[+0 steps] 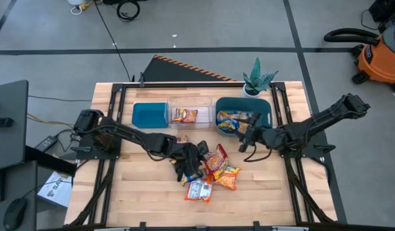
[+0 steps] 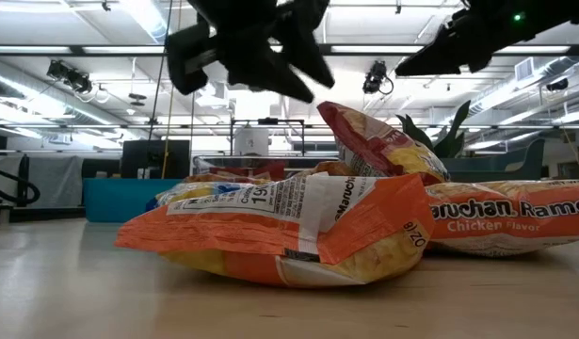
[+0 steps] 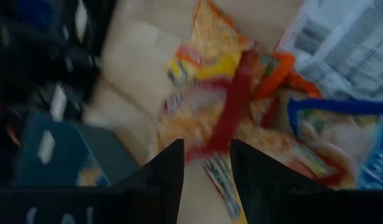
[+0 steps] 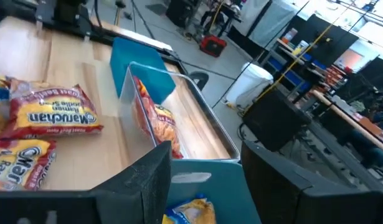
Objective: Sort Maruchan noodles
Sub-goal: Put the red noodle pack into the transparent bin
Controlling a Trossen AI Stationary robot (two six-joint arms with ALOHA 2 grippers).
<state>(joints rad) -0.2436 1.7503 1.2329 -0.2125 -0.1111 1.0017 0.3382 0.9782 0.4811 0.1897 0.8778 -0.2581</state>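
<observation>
Orange packet, left tool above

A wooden table is seen on a grey floor. At its far edge a teal bin, a clear bin and a second teal bin are lined up. A potted plant is placed behind them. An orange vacuum cleaner is parked well apart.

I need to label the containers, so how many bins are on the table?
3, in a row along the far edge: a teal bin at left, a clear bin in the middle, and a teal bin at right. None seem hidden.
</observation>
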